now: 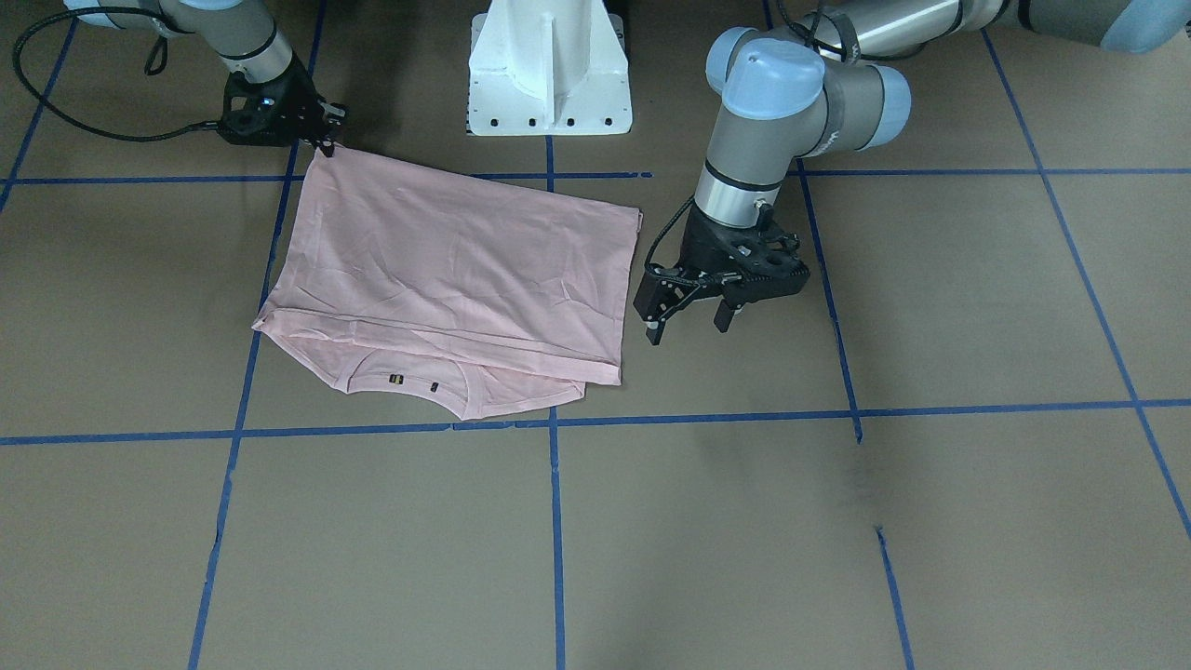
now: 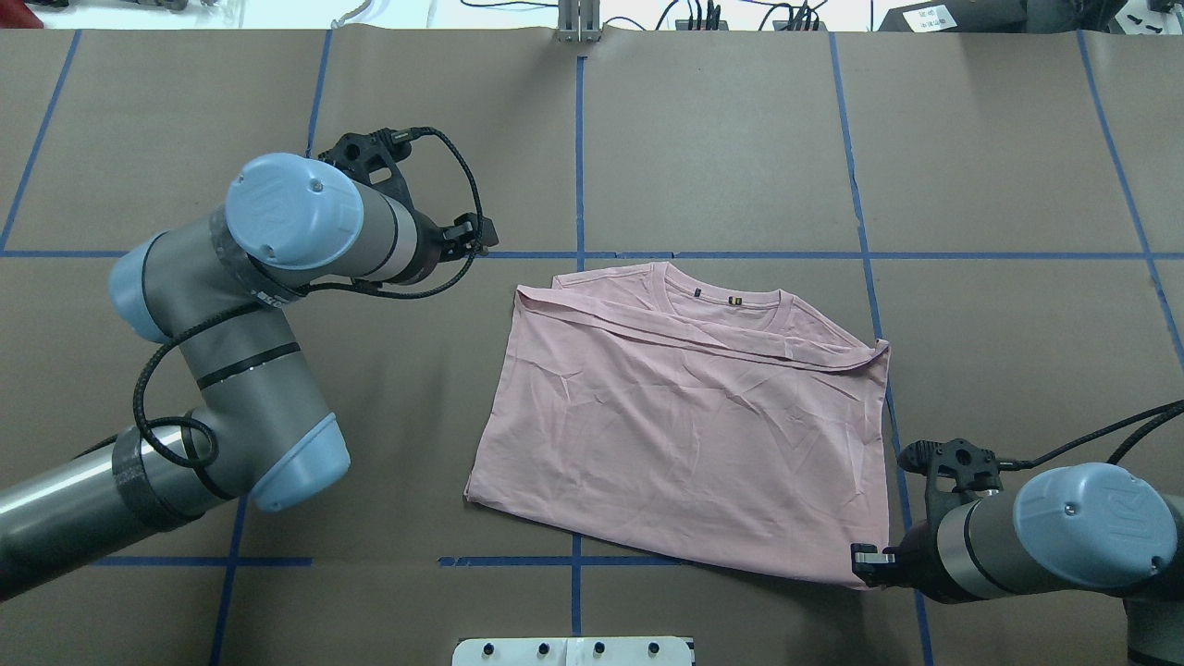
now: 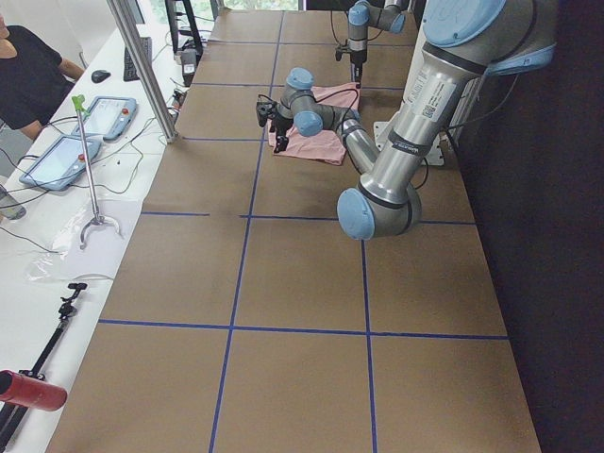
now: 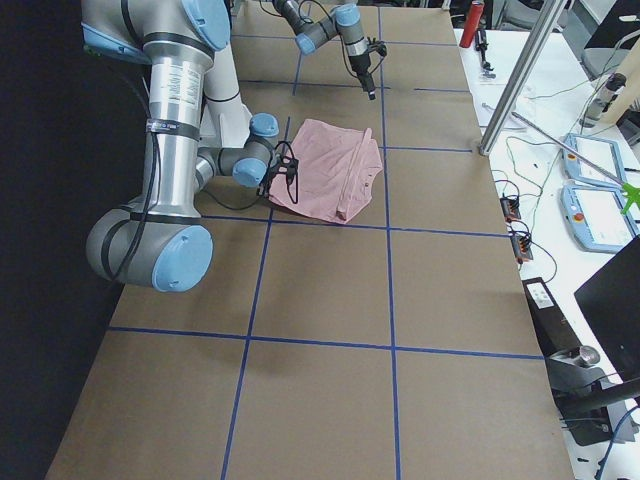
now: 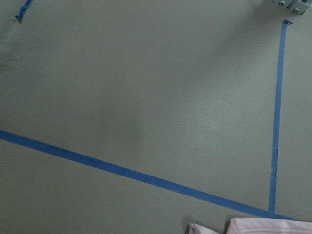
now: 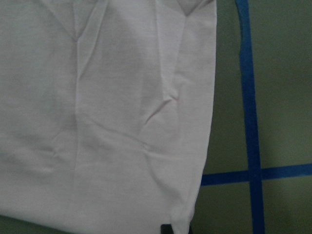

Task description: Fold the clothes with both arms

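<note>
Progress: T-shirt (image 1: 447, 270) looked folded once (further folds remained).
Left gripper (image 1: 687, 326): spread wide, empty.
Right gripper (image 1: 327, 144): pinched the T-shirt's corner.

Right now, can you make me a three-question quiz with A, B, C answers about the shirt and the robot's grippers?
1. Where is the right gripper?
A. At a corner of the T-shirt
B. On its collar
C. Far off on bare table

2. What colour are the tape lines?
A. Red
B. Blue
C. Yellow

3. How is the left gripper?
A. Open, holding nothing
B. Shut on the shirt
C. Out of view

Answers:
1. A, its tip meets the shirt's corner.
2. B, a blue grid crosses the brown table.
3. A, its fingers stand apart beside the shirt's edge.
</note>
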Controlling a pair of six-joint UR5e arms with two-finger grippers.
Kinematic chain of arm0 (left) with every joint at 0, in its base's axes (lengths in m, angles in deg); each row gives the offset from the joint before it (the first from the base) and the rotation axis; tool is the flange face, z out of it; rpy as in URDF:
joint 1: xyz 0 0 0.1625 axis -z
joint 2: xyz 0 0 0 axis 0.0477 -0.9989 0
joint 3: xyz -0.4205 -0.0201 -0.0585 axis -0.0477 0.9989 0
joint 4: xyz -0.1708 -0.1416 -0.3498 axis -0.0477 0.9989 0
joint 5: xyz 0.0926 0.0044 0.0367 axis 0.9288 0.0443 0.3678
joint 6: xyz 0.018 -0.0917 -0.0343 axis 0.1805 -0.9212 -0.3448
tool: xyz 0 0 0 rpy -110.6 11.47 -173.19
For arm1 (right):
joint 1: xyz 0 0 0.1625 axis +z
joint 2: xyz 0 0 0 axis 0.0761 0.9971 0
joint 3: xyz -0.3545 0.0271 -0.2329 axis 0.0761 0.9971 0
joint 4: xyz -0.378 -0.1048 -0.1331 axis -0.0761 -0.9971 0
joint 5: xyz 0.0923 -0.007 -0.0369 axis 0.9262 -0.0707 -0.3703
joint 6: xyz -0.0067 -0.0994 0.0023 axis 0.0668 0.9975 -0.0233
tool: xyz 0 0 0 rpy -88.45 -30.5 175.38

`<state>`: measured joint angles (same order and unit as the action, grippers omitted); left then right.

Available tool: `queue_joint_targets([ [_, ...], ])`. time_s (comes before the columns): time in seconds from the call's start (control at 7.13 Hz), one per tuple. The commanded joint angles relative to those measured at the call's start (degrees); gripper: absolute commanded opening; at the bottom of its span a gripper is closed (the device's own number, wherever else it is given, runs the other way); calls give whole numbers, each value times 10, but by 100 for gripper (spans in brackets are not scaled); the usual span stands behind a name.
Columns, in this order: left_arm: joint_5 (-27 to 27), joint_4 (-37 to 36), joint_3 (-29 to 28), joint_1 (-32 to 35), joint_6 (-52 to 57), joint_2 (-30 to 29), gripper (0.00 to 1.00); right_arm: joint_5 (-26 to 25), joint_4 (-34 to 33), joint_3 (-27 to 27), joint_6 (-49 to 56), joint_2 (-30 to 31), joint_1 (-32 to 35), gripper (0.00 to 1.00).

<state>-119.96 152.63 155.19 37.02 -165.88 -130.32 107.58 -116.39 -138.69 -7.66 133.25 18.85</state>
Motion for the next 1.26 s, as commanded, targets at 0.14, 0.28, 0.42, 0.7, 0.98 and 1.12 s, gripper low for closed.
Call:
queue_joint_targets([
  [0.14,2,-124,75,-99,-135,4,100,1,5,-29,-1,-11,57,100],
  [0.28,6,-131,74,-135,-190,6,100,1,5,-27,-1,-37,75,100],
  [0.42,6,-136,74,-156,-224,22,100,2,5,-27,-1,-51,89,100],
  [0.7,26,-137,70,-185,-263,29,99,-1,5,-24,-1,-64,91,100],
  [0.98,26,-137,64,-200,-281,28,98,-1,5,-24,-1,-65,91,100],
  [1.12,27,-136,57,-200,-282,27,97,0,5,-23,-1,-65,90,100],
])
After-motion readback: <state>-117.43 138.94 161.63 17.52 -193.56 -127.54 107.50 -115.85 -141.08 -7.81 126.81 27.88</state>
